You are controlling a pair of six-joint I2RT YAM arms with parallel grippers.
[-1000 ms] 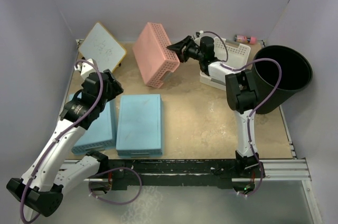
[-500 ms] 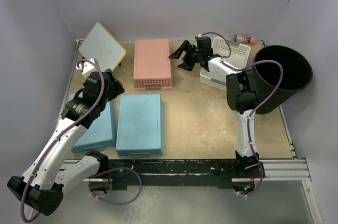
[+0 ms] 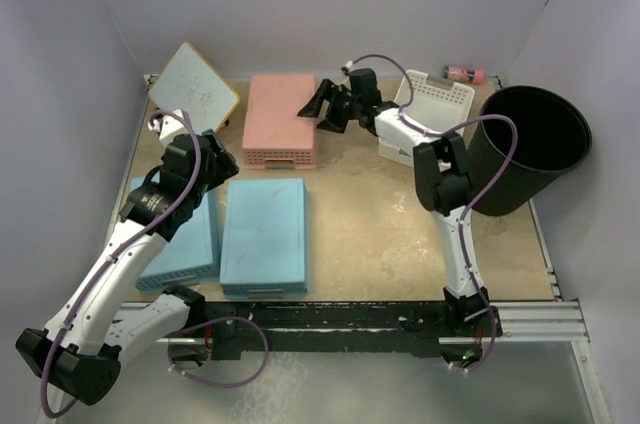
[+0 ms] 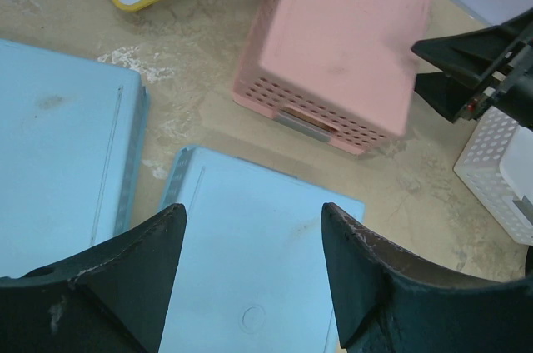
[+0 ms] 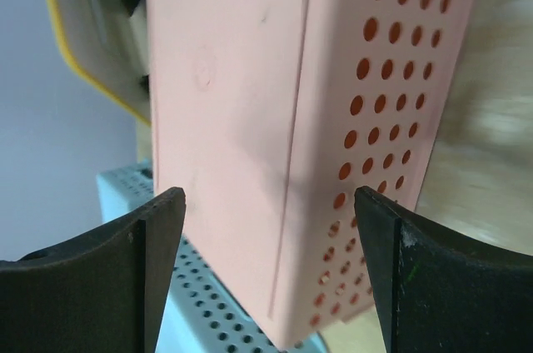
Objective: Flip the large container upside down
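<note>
The large container (image 3: 530,149) is the pink basket, lying upside down at the back of the table; it shows in both wrist views. My right gripper (image 3: 318,112) is open and empty, reaching left to the right edge of the upside-down pink basket (image 3: 284,119). In the right wrist view the pink basket (image 5: 250,78) lies just ahead of the open gripper (image 5: 266,203). My left gripper (image 3: 205,169) is open and empty above the blue baskets, also seen in the left wrist view (image 4: 254,220).
Two upside-down blue baskets (image 3: 264,234) (image 3: 185,239) lie front left. A white perforated basket (image 3: 432,104) sits between the right arm and a big round black tub. A yellow-rimmed whiteboard (image 3: 192,89) leans at the back left. A small pink bottle (image 3: 464,73) lies at the back wall.
The pink basket went from tilted on edge to lying flat upside down. My right gripper let go of it and moved left along its right edge. The left arm barely moved.
</note>
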